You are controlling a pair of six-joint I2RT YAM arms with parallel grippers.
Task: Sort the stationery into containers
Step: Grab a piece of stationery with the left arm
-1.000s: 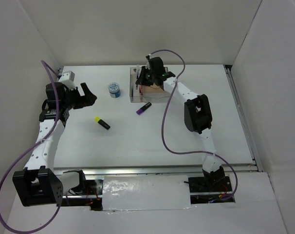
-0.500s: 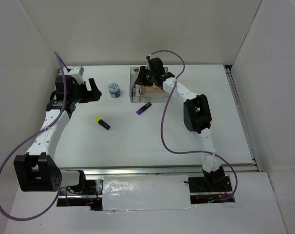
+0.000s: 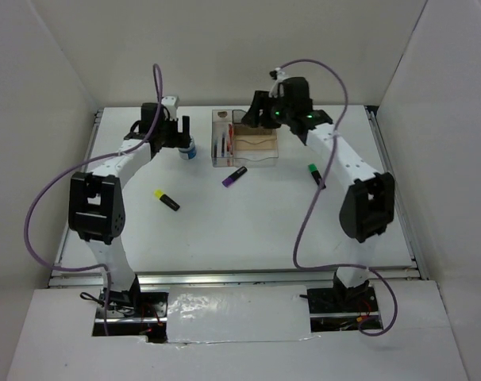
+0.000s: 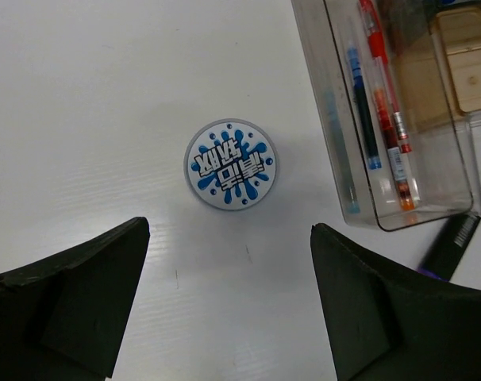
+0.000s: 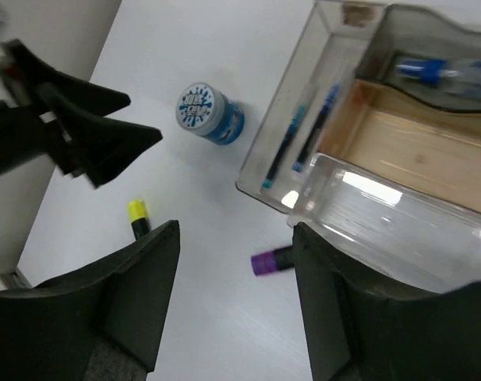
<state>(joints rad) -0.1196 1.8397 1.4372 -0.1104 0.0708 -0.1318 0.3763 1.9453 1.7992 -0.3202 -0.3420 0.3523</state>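
Observation:
The round blue-white tub (image 4: 230, 164) stands on the table just left of the smoky-brown organiser (image 4: 461, 171). My left gripper (image 4: 228, 305) hovers open above the tub (image 3: 189, 151), nothing between its fingers. Blue, red and dark pens (image 4: 377, 103) lie in the organiser's long left compartment. A clear blue-capped bottle (image 5: 435, 70) lies in a far compartment. My right gripper (image 5: 236, 298) hangs open and empty over the organiser. Purple highlighter (image 3: 234, 175), yellow highlighter (image 3: 167, 200) and green highlighter (image 3: 314, 174) lie loose on the table.
White walls close in the table at the left, back and right. A metal rail (image 3: 225, 278) runs along the near edge in front of the arm bases. The right arm's purple cable (image 3: 304, 230) loops above the table's right half.
My left arm swung from the far left in over the tub. My right gripper opened and drew back from inside the organiser. The right arm shifted right, uncovering the green highlighter.

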